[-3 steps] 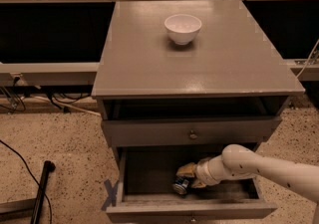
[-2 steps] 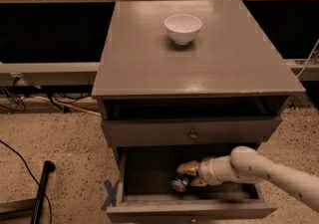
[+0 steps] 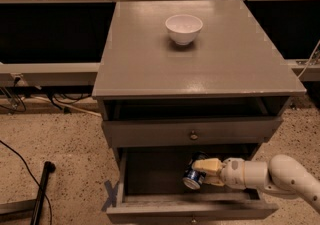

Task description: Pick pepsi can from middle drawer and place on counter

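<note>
Your tool (image 3: 200, 173) sits inside the open drawer (image 3: 150, 202), right of centre and near the front wall. Its two pale fingers (image 3: 209, 164) lie one above and one below the can (image 3: 191, 179), pinching it. The can is tipped over, with its silver end turned toward the lower left and its blue side running back between the fingers. It is lifted clear of the drawer floor.

The white arm (image 3: 272, 173) enters from the lower right and crosses the drawer's right wall to reach the tool. The drawer is pulled well out from the cabinet, so you see its dark interior and side walls.

Just above it, the upper drawer (image 3: 150, 134) is nearly closed and has a small knob (image 3: 193, 135) at the middle of its front.

The grey bench (image 3: 215, 64) tops the cabinet. A white bowl (image 3: 183, 28) stands upright toward its back, well apart from the can.

On the speckled floor (image 3: 65, 139) to the left are a dark cable (image 3: 15, 155), a black pole (image 3: 42, 191), and a piece of blue tape (image 3: 110, 192) beside the drawer's left corner.
</note>
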You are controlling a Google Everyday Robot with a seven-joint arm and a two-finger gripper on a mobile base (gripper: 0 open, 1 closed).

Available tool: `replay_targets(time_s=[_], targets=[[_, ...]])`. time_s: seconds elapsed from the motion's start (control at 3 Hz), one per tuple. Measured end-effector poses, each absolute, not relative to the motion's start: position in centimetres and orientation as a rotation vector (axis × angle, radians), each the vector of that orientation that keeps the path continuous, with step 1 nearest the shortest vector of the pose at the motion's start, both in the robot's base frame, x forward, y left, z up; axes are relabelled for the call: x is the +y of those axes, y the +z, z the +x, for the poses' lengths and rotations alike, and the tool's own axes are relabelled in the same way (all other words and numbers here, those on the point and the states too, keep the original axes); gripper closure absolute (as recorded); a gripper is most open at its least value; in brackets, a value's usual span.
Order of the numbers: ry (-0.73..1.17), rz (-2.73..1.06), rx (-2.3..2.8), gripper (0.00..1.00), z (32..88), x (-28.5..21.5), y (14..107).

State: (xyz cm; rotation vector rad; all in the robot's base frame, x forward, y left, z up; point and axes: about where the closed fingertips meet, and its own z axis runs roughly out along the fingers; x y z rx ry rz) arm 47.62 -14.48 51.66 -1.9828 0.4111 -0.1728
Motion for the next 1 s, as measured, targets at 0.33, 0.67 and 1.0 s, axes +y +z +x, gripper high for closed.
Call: replay_targets(time_s=[0.33, 0.67, 1.0], targets=[[-0.227, -1.925, 0.338, 1.0, 45.9, -15.9, 56.2], [-0.292, -1.938, 0.266, 1.0, 45.2, -17.0, 61.4], [-0.411, -1.985, 0.223, 1.0, 44.8, -19.3, 68.1]])
